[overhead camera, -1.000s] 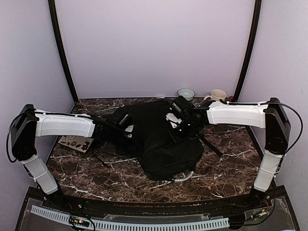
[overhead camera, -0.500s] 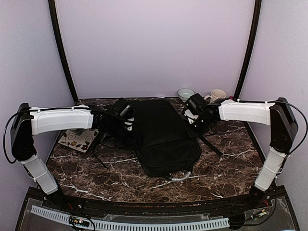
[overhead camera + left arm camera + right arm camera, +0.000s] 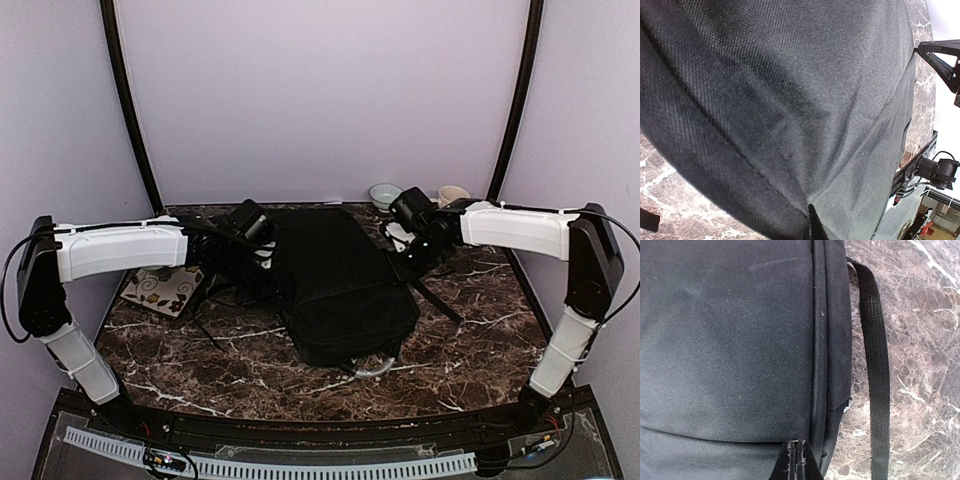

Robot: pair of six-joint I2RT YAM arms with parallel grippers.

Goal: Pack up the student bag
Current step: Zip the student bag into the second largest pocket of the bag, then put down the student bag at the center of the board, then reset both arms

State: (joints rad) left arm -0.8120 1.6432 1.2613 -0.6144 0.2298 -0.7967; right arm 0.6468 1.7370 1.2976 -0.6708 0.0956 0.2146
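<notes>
Here, student bag (image 3: pixel 340 290) lying between left gripper (image 3: pixel 812 224), right gripper (image 3: pixel 797 452), both closed

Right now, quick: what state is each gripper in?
Left gripper: shut, apparently pinching the bag fabric.
Right gripper: shut at the bag's zipper seam; whether it grips anything cannot be told.

The left arm (image 3: pixel 120 250) rises from its base to a high elbow, then stretches almost level inward to the right. Its end effector (image 3: pixel 262 265) tips downward with the jaws closed. The right arm (image 3: pixel 510 228) mirrors that pose, forearm level and reaching inward to the left, its end effector (image 3: pixel 405 248) angled down and fingertips (image 3: pixel 797 460) pressed together.
</notes>
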